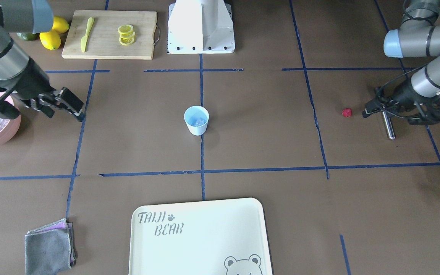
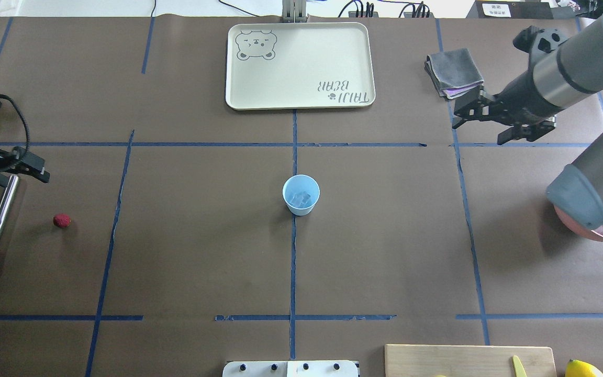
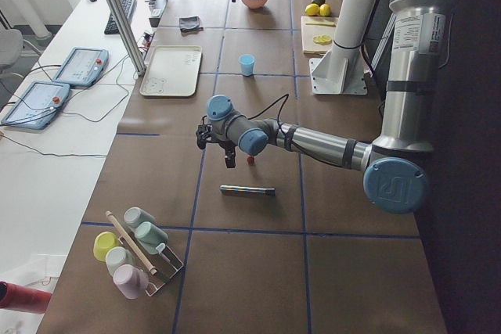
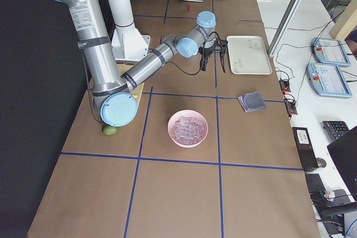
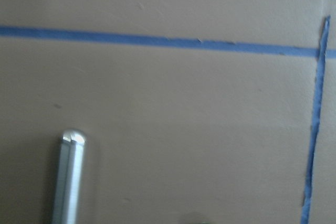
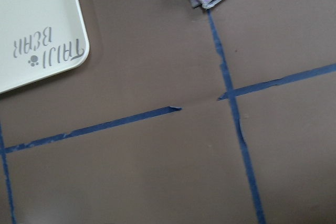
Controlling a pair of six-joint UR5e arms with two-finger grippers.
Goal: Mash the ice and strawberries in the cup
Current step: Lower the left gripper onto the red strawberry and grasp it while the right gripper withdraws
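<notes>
Both arms hang low at opposite tabletop [image 1: 266, 152] ends: the right gripper [image 2: 478, 128], fingers spread wide, holds nothing; the left gripper [image 1: 397, 115], fingers parted and empty, hovers over a metal rod [image 1: 388, 126], half cut off overhead. The cup [image 1: 196, 121] stands centre, ice [image 1: 198, 122] inside; the strawberry [image 1: 346, 112] lies near the rod.

Matt brown paper over table [image 2: 176, 251], blue tape [image 2: 292, 272] strips. Smooth light blue plastic cup [image 2: 301, 208], clear glassy ice [image 2: 300, 198] inside. Shiny metal rod [image 2: 0, 209]. Smooth cream plastic tray [image 2: 301, 63]. Pale bare wood cutting board [image 1: 109, 34]. Soft grey cloth [image 2: 453, 70]. Bumpy matt red strawberry [image 2: 62, 220].
</notes>
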